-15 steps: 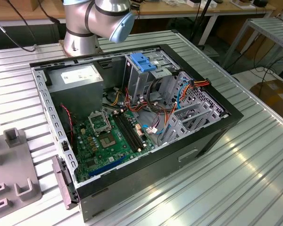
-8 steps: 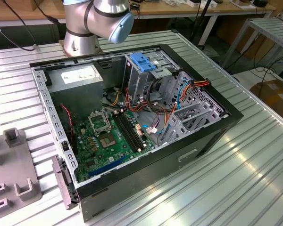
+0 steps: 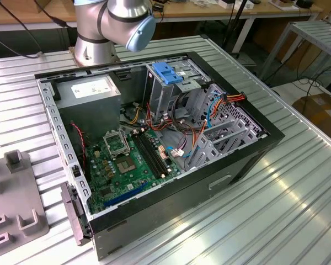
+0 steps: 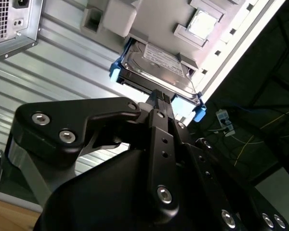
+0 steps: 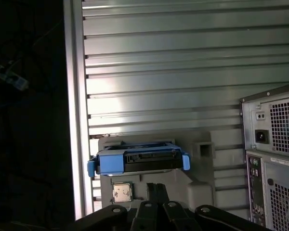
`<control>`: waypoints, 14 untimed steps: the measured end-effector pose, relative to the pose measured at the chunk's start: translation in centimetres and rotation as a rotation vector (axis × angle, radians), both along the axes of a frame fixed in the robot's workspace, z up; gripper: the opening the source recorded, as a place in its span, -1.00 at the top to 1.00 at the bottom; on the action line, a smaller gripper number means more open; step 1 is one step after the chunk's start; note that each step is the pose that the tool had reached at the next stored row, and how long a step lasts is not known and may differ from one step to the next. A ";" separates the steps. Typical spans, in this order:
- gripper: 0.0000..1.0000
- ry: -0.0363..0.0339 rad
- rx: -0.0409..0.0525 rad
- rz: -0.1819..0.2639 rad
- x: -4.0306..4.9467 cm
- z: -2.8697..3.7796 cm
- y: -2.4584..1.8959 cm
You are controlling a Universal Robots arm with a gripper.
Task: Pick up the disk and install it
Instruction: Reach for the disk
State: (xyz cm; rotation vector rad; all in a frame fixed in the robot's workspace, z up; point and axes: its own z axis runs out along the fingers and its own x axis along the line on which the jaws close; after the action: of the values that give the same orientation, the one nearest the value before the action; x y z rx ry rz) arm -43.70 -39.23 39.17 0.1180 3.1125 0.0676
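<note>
From where I stand, the black claw (image 4: 160, 97), pressed together and empty near the blue-framed grey metal disk (image 4: 156, 65), wants centring squarely over that disk.

No print reads clearly at this moment. In the exterior view, look at 10 o'clock inside the computer case (image 3: 209, 190): the power supply (image 3: 96, 99) carries a white sticker (image 3: 91, 87), its print too small to make out. In the second wrist view, the disk (image 4: 149, 74) bears a pale label (image 4: 161, 57) with illegible lines. In the first wrist view, the strip label (image 5: 281, 161) on the rear panel (image 5: 279, 202) is equally unreadable.
</note>
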 end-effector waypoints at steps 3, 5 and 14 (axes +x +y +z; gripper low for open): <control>0.79 0.0000 0.0000 0.000 -1.05 -0.02 0.04; 0.79 -0.0001 0.0000 0.000 -1.82 -0.04 0.07; 0.79 0.0000 0.0000 0.000 -2.38 -0.05 0.10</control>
State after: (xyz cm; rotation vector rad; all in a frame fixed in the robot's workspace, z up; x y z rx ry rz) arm -46.08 -39.13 39.12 0.1180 3.1124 0.0677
